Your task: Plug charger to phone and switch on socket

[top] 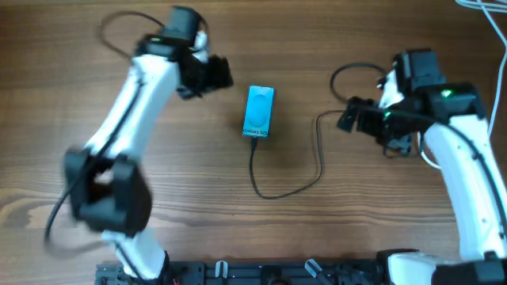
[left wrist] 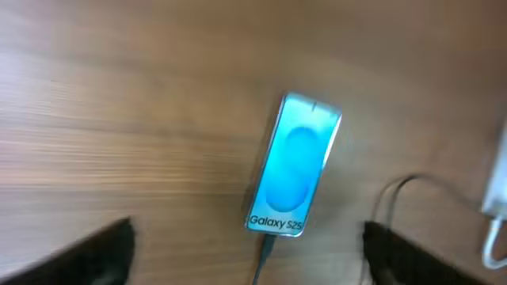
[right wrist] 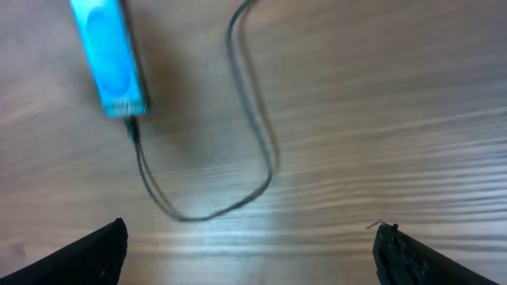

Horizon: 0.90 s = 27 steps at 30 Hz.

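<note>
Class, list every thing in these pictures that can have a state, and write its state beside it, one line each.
phone: lying flat, screen up and lit.
charger: tip seemingly plugged into the phone's text end; cable slack.
socket: only a blurred edge shows; switch cannot be told.
left pincer: open, empty, clear of the phone.
right pincer: open, empty.

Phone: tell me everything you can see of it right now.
The phone is a small flat rectangle lying face up near the middle of the wooden table. Its screen glows cyan, with black lettering reading "Galaxy S25" at the end nearer the robot's base. The dark plug tip of the charger meets that end and looks inserted. Its thin black cable loops away across the wood. Nothing else touches the phone.
</note>
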Available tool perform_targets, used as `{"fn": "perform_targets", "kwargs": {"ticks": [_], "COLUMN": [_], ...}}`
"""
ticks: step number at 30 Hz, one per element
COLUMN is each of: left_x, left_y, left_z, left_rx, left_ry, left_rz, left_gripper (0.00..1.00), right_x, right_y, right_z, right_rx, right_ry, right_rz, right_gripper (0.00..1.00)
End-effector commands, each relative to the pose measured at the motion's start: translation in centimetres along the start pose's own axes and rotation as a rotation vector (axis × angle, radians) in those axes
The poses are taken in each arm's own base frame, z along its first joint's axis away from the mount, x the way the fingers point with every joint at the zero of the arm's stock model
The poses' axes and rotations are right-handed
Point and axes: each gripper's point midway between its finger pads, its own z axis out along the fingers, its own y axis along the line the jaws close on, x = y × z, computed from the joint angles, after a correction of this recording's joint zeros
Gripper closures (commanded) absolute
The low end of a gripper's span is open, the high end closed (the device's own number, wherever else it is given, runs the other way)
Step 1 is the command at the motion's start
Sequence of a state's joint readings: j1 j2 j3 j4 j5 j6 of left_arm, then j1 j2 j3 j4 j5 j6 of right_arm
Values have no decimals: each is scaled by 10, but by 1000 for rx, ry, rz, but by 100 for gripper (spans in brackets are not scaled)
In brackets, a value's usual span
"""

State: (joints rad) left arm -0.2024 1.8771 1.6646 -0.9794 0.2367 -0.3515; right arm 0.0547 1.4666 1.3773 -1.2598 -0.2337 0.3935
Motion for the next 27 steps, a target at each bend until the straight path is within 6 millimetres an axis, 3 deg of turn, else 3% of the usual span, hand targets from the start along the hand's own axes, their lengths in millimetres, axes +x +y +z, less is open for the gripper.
{"fn": "perform_targets", "kwargs": {"ticks": [1,4,6,9,13,17,19,23,25,27], "left_x": [-31,-25,-24,-24,-24,-24,-24,-24,-24,-24], "left_y": [13,10,9,9,9,9,9,9,9,9], "left_z": [-121,-158,-162,-161,-161,-161,-161,-161,-161,-161], "left_rx": [-77,-69,-64,-65,-65,-65,-65,-65,-65,-65], "left_ry": [-337,-414,-425,-422,-422,-422,-422,-421,-422,-422], "left_rz": [4,9,11,10,10,10,10,10,10,10], "left_gripper": [0,0,0,0,0,0,0,0,0,0], "right_x": [-58,-104,-132,-156,-174,-175,-181,-193,-191,-192], "right_y": [-45,-82,-116,-169,-212,-233,-221,-163,-145,-135], "right_z": [-16,-4,-1,-8,-9,12,21,35,26,2], "right_rx": [191,224,303,455,498,490,392,67,-18,-39], "right_ry": [-141,-232,-308,-413,-480,-453,-447,-398,-400,-451], "right_rz": [65,181,238,340,424,467,467,276,256,238], "right_gripper": [1,0,0,0,0,0,0,0,0,0]}}
